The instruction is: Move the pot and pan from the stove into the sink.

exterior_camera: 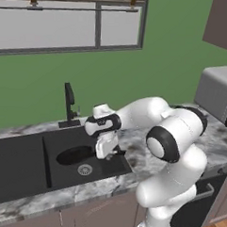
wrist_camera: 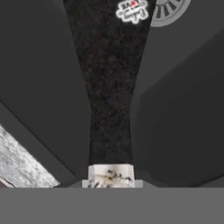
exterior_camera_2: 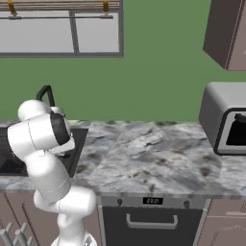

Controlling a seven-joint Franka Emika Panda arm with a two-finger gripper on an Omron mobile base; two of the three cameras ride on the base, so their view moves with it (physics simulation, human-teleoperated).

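Observation:
The black pan (exterior_camera: pixel 73 155) lies low in the dark sink (exterior_camera: pixel 18 167), just left of the round silver drain (exterior_camera: pixel 84 169). Its long handle (exterior_camera: pixel 118 153) points right toward the basin's edge. My gripper (exterior_camera: pixel 106 153) reaches down over the sink's right part and is shut on that handle. In the hand view the speckled black handle (wrist_camera: pixel 109 87) runs straight away from me, its white marbled band at the bottom, with the sink floor (wrist_camera: pixel 183 109) and the drain (wrist_camera: pixel 168 8) beyond. The pot and the stove are out of view.
A slim black faucet (exterior_camera: pixel 68 103) stands behind the basin, under a window. Grey marble counter (exterior_camera_2: pixel 144 153) runs right to a grey toaster oven (exterior_camera_2: pixel 226 117). A dark appliance front with a bar handle (exterior_camera_2: pixel 151 221) sits below the counter.

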